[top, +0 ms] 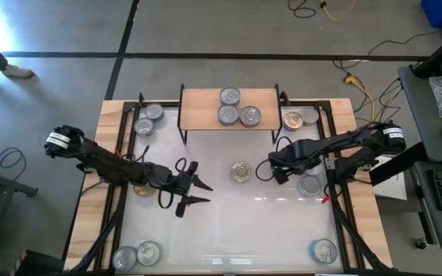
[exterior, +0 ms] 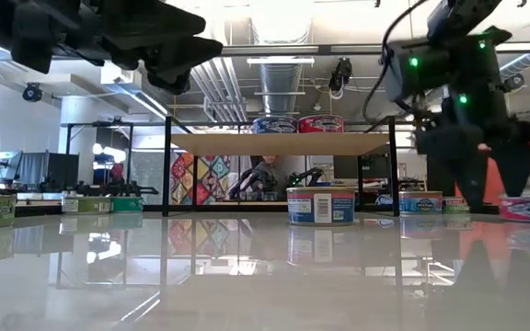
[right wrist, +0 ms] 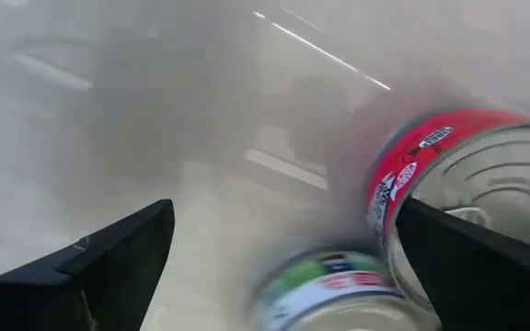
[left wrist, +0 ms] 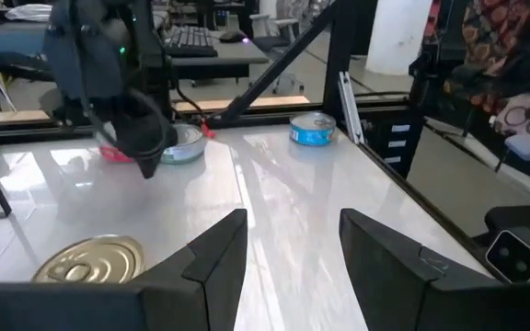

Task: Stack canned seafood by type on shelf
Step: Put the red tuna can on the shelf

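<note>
The light-wood shelf stands at the far middle of the table and bears three silver-topped tins. A gold-topped tin sits on its base mid-table, between both grippers; it also shows in the left wrist view. My left gripper is open, hovering left of it. My right gripper is open and points down just right of that tin. In its wrist view a red-sided, silver-topped tin lies beside one finger, and a green-labelled tin sits below it. My right gripper has one finger in front of the red-sided tin's rim. That finger hides the spot, so I cannot tell whether it touches the tin. My left gripper touches nothing.
More tins stand in the corners: far left, far right, near left, near right, and one under the right arm. Black frame rails line the table's sides. The near middle of the white top is bare.
</note>
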Motion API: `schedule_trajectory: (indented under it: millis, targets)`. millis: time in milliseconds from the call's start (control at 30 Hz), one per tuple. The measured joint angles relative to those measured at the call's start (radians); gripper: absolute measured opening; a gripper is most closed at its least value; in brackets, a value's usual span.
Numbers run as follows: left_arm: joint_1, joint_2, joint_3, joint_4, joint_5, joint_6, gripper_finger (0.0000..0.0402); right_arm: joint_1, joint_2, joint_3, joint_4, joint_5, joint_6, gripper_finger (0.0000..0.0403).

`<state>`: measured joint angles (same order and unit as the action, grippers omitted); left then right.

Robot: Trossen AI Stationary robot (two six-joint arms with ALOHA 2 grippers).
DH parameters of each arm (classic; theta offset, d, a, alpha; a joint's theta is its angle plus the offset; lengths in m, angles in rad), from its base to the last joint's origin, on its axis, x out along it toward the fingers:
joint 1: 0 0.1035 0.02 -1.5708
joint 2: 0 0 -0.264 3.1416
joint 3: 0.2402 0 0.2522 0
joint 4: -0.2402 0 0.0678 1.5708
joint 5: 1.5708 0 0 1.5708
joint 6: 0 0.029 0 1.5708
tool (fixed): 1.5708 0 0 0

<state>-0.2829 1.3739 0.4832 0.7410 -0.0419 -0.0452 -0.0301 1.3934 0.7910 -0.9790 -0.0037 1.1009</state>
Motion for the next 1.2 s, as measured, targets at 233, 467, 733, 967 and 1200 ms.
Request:
schedule_trajectory:
  millis: [233,467,733,967,1200]
  targets:
    - [0.0,0.0,0.008,-0.003,0.001,0.004,0.016,0.135,0.002,0.098,0.196,-0.068,-0.024,0.04]
    - [0.0,0.0,0.007,-0.002,0.001,0.014,0.016,0.177,0.002,0.196,0.063,0.14,-0.095,0.04]
    - [0.0,0.0,0.008,-0.001,-0.001,0.008,0.016,0.074,0.003,0.08,0.117,0.206,-0.021,0.04]
    - [0.0,-0.001,0.014,-0.001,-0.001,-0.001,0.016,0.043,0.001,0.009,0.299,0.073,-0.002,0.04]
    - [0.0,-0.001,0.014,-0.002,-0.001,0.001,0.016,0.137,0.0,0.027,0.468,-0.056,-0.043,0.04]
